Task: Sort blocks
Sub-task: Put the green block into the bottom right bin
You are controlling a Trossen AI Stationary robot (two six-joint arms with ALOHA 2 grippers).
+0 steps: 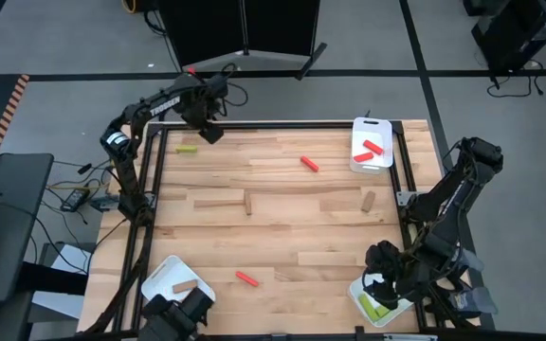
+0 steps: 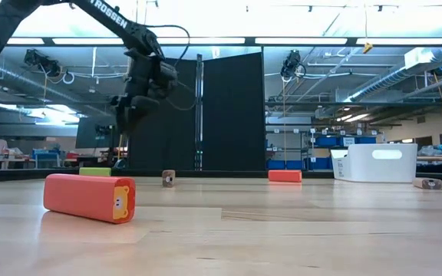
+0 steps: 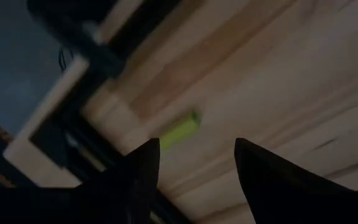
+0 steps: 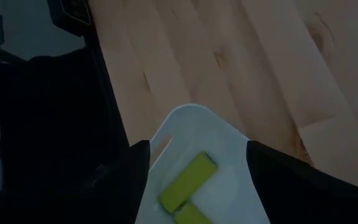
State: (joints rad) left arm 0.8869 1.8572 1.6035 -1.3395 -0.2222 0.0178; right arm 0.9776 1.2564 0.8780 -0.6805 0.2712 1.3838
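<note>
Looking straight down on the table (image 1: pixel 282 237), blocks lie scattered: a yellow-green block (image 1: pixel 188 149) near the far left edge, a red block (image 1: pixel 309 164) mid-table toward the far side, another red block (image 1: pixel 246 278) near the front, a brown block (image 1: pixel 248 204) at centre and a second brown block (image 1: pixel 368 200) to the right. Three white trays sit at corners: the far-right tray (image 1: pixel 361 163) holds two red pieces, the near-left tray (image 1: pixel 164 277) one brown, the near-right tray (image 1: pixel 361 301) yellow-green ones. The left gripper (image 1: pixel 210 134) hangs above the far left corner, just beside the yellow-green block; the right gripper (image 1: pixel 379 284) is over the near-right tray. Low view: the near red block (image 2: pixel 89 198) lies flat in the foreground; the yellow-green block (image 2: pixel 94 172) shows far back, with the left gripper (image 2: pixel 123 123) above it, apart from the wood. Left wrist view: the left gripper (image 3: pixel 196 158) has its fingers spread and empty, the yellow-green block (image 3: pixel 180 130) on the table beyond them and between their tips. Right wrist view: the right gripper (image 4: pixel 197 152) is spread, holding nothing, over the tray (image 4: pixel 185 121) where a yellow-green block (image 4: pixel 187 180) rests against another. Judgement: these blocks look light, stiff and smooth-painted, likely to skid or pivot if nudged off-centre; best taken across the short width, at mid-length, jaws square to the long sides.
</note>
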